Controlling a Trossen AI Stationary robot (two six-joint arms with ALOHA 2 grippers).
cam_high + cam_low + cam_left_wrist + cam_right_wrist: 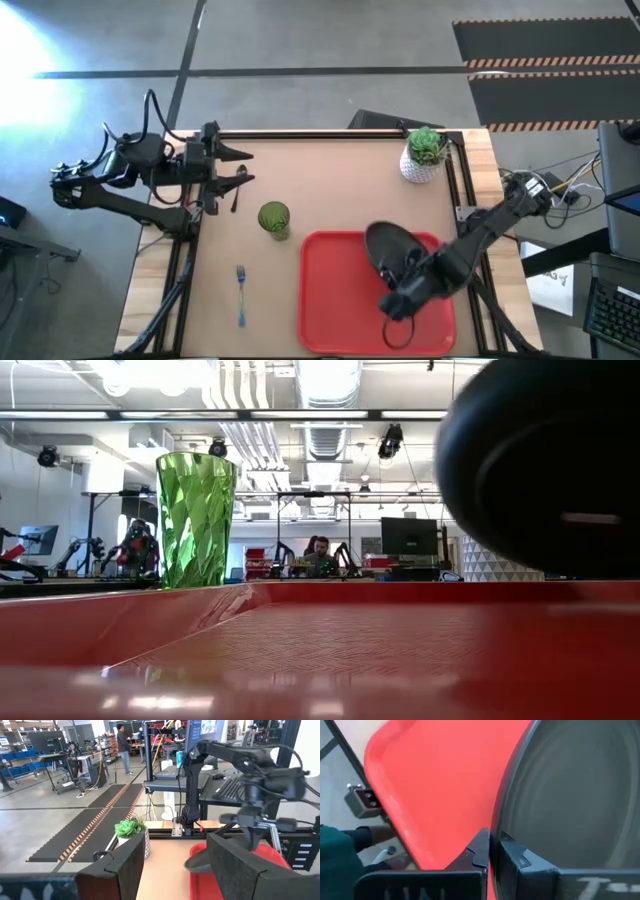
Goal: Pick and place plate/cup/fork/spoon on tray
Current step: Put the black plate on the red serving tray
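The black plate (pixel 388 245) hangs tilted over the red tray (pixel 330 300), with my right gripper (pixel 400 288) shut on its rim. In the low view the plate (pixel 540 460) is clear of the tray floor (pixel 350 650). The green cup (pixel 273 218) stands upright on the table, left of the tray. The blue-handled fork (pixel 241 293) lies flat near the front left. A slim dark thing, perhaps the spoon (pixel 236 200), lies just near of my left gripper (pixel 240 165). That gripper is open and level at the far left, touching nothing. My right gripper pinches the plate's rim (pixel 496 832) between its two fingers, one finger on each face of the plate. The fingers slant down from the table's right side. The plate is lifted clear of the tray and tilted, most of it reaching out beyond the fingertips.
A white pot with a green plant (pixel 423 155) stands at the table's far right corner. A black frame rail (pixel 330 134) runs along the far edge. The tray floor to the left of the plate is bare.
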